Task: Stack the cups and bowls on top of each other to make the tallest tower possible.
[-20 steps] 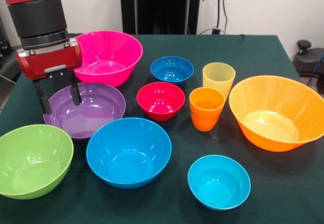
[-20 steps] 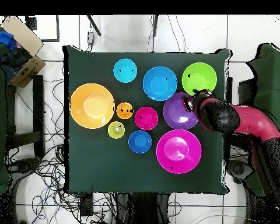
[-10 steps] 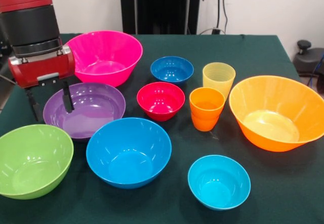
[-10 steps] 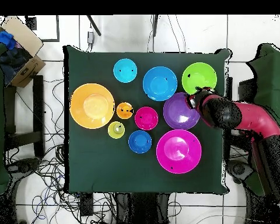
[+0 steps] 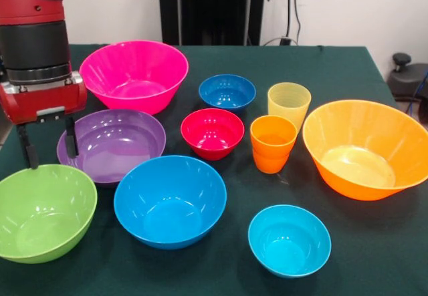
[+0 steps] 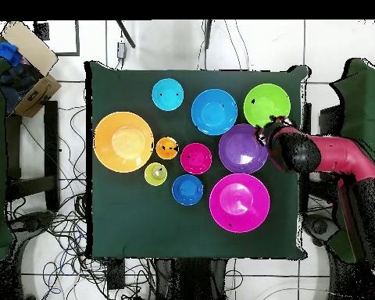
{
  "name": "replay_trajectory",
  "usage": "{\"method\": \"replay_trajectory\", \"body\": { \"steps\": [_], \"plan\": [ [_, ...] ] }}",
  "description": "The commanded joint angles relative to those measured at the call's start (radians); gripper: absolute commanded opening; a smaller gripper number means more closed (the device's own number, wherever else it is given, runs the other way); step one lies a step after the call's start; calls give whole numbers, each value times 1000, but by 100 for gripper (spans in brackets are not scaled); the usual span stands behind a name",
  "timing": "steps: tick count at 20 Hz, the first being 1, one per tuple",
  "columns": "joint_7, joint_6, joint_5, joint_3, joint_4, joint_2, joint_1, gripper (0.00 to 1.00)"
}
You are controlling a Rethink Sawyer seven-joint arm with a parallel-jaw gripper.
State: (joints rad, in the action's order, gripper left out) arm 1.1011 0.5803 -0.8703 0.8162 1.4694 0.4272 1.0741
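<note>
Poised at a tilt, the spread, empty gripper (image 5: 47, 148) hangs between purple bowl (image 5: 114, 143) and green bowl (image 5: 41, 210).

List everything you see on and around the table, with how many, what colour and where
Large bowls: two; pink bowl far left, orange bowl right.
Medium bowls: three; purple bowl in front of the pink, lime green bowl near left, sky blue bowl near centre.
Small bowls: three; dark blue bowl far centre, red bowl centre, cyan bowl near right.
Cups: two; pale yellow cup behind orange cup.
Table: one, dark green cloth.
Cardboard box: one, brown, off the table in the overhead view.
Pincer: one, open, at the gap between the purple and green bowls.
</note>
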Motion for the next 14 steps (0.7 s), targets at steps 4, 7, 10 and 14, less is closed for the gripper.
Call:
{"method": "replay_trajectory", "body": {
  "steps": [4,7,10,14],
  "plan": [
    [-356,106,-193,-90,-27,28,-81,100],
    [-383,138,-215,-105,-15,46,-91,100],
    [-402,189,-222,-124,-5,64,-108,100],
    [-448,251,-228,-142,12,82,-122,100]
  ]
}}
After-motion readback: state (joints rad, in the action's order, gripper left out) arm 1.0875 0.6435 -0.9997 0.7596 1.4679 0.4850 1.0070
